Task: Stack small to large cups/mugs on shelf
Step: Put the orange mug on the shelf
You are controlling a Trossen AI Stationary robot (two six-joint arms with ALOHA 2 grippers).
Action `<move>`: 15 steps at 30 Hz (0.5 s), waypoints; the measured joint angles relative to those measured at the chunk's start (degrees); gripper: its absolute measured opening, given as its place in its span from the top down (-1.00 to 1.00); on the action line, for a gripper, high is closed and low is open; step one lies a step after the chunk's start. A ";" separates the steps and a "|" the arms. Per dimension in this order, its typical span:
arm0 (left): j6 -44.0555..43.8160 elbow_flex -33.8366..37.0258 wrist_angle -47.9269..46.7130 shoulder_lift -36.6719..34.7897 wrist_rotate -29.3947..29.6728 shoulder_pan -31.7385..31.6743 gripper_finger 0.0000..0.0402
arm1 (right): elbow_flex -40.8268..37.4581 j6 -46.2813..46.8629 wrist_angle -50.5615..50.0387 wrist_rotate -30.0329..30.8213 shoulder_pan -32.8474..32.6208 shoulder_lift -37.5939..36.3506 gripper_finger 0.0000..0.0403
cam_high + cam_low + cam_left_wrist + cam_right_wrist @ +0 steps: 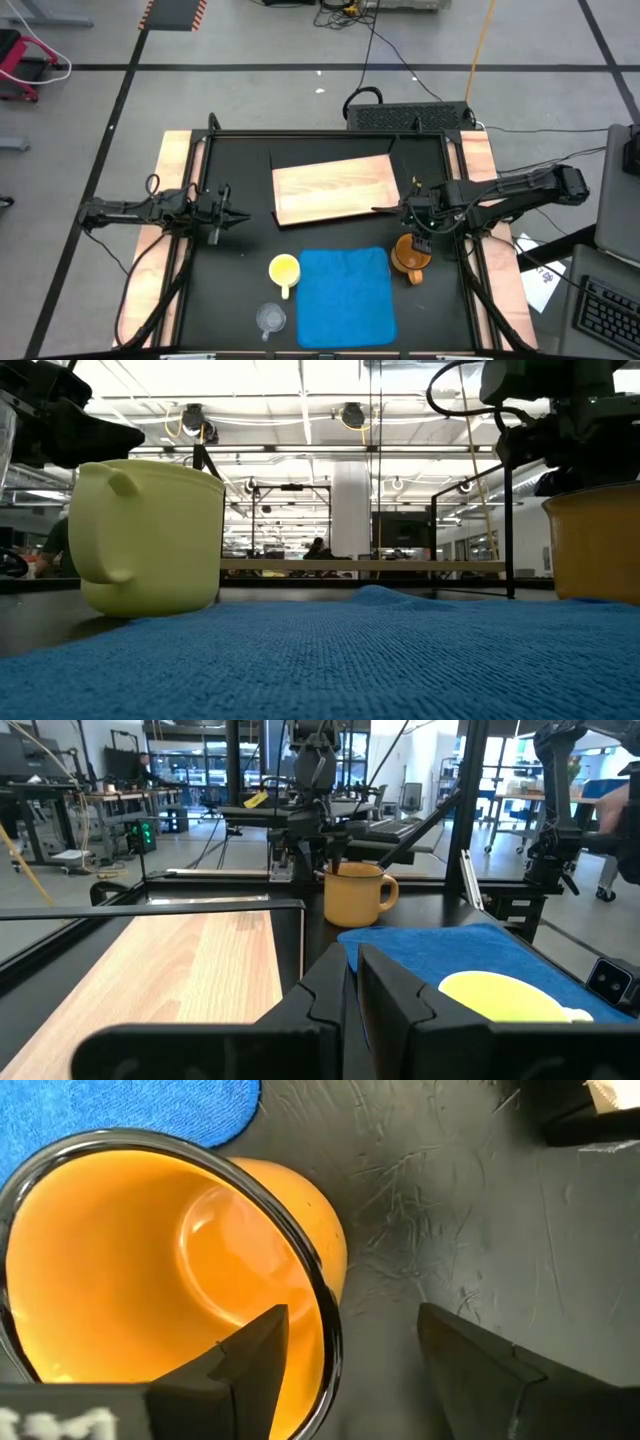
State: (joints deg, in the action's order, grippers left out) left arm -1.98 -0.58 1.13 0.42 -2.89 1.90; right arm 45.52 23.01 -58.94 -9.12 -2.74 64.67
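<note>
The amber-brown mug (410,258) stands upright on the black table at the right edge of the blue mat (345,295). My right gripper (350,1355) is open and points down over the mug's far rim. One finger (255,1355) is inside the mug and the other (480,1370) is outside its wall. The yellow mug (284,270) stands at the mat's left edge. The clear cup (270,318) stands nearer the front edge. The wood board (335,190) lies flat behind the mat. My left gripper (225,212) is shut and empty, left of the board.
The black frame posts (212,125) and rails run round the table. The right arm (520,190) reaches in from the right side. The amber mug's handle (385,892) points toward the table's front edge.
</note>
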 joint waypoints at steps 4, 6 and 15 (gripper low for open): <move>0.00 0.00 0.02 0.00 0.02 0.02 0.84 | -0.01 -1.73 0.00 0.06 0.00 0.37 0.13; 0.00 0.00 0.04 0.00 0.00 0.02 0.84 | -0.02 -2.57 0.01 0.06 0.00 0.32 0.25; 0.02 0.00 0.07 -0.01 0.00 0.02 0.84 | -0.02 -4.59 0.48 -0.01 0.00 0.30 0.87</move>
State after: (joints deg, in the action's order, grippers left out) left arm -1.96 -0.58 1.19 0.41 -2.89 1.91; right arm 45.50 18.42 -58.46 -9.14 -2.74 64.97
